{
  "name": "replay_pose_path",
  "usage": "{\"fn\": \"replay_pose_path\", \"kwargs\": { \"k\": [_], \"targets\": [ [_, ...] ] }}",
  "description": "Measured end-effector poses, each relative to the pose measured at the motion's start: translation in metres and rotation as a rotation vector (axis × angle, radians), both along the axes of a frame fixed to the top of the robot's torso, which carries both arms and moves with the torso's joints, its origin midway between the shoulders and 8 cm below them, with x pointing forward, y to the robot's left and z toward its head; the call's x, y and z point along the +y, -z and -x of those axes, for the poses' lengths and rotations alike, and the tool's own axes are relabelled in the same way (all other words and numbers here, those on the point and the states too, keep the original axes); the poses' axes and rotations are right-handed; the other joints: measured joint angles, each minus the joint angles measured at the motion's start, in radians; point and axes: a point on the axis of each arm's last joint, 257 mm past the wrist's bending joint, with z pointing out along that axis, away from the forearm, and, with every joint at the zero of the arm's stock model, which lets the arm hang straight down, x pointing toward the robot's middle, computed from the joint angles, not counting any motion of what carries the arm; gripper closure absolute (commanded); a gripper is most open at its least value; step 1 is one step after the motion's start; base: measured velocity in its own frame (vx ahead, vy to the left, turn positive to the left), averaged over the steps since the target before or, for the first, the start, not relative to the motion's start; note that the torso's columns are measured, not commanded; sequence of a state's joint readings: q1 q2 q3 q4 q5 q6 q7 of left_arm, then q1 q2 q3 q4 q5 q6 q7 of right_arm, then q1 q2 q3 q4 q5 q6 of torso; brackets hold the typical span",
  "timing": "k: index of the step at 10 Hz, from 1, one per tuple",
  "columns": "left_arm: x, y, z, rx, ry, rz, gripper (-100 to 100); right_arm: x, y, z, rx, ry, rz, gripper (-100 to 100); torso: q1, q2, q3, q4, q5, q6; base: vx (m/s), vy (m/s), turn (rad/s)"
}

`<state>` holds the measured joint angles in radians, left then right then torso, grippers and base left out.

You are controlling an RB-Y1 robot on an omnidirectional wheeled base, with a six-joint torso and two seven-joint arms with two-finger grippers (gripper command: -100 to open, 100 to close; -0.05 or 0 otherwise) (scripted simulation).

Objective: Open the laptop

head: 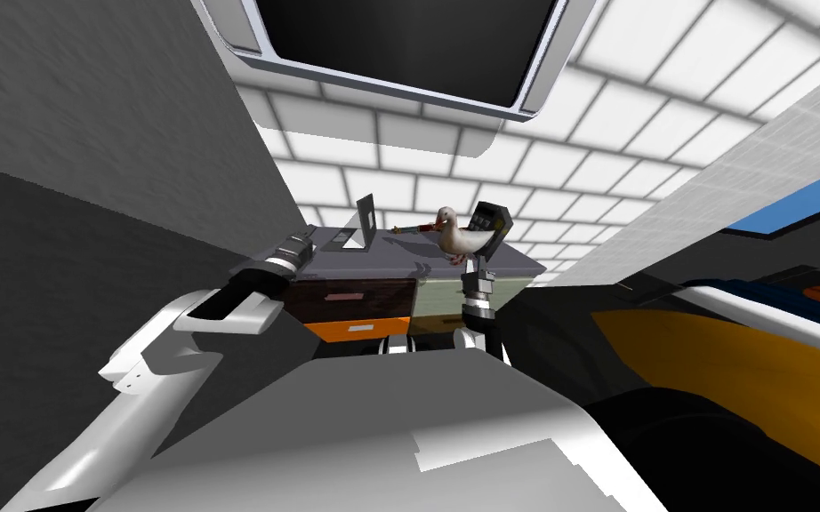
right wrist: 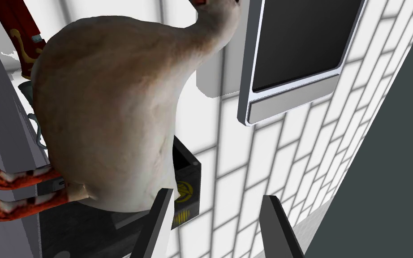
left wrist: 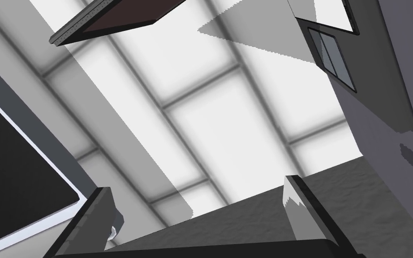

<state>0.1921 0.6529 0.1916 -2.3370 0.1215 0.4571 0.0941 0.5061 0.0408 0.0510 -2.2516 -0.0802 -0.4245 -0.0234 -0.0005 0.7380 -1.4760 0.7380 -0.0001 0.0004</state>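
- The laptop (head: pixel 357 229) sits on the left part of the table (head: pixel 506 253), lid standing up from its base, so it looks at least partly open.
- The left gripper (left wrist: pixel 196 188) hovers at the table's left edge, jaws spread with nothing between them, and its camera is aimed at the wall, with the laptop partly in view.
- The right gripper (right wrist: pixel 212 199) is over on the other side, jaws spread too, right in front of a duck (right wrist: pixel 107 103) (feet red, body pale) with a black box (right wrist: pixel 185 188) just beyond.
- The key relation: the laptop lies just ahead of the left gripper, while the duck stands between it and the right one.
- The left arm is clearly nearer.
- The lid looks turned edge-on to me, its face toward the left side, so I'd judge a left-arm push finishes it.
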Motion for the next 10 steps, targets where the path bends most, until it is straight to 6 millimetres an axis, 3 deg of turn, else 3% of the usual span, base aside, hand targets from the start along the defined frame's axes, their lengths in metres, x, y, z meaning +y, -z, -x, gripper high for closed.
{"fn": "replay_pose_path", "kwargs": {
  "k": [10],
  "targets": [
    [0.039, -0.021, -0.015, 0.084, -0.122, -0.031, -100, 0.000, 0.000, 0.000, 0.000, 0.000, 0.000, 0, 0.000, 0.000, 0.000, 0.000, 0.000, 0.000, 0.002, -0.020, -0.145]
  ]
}}
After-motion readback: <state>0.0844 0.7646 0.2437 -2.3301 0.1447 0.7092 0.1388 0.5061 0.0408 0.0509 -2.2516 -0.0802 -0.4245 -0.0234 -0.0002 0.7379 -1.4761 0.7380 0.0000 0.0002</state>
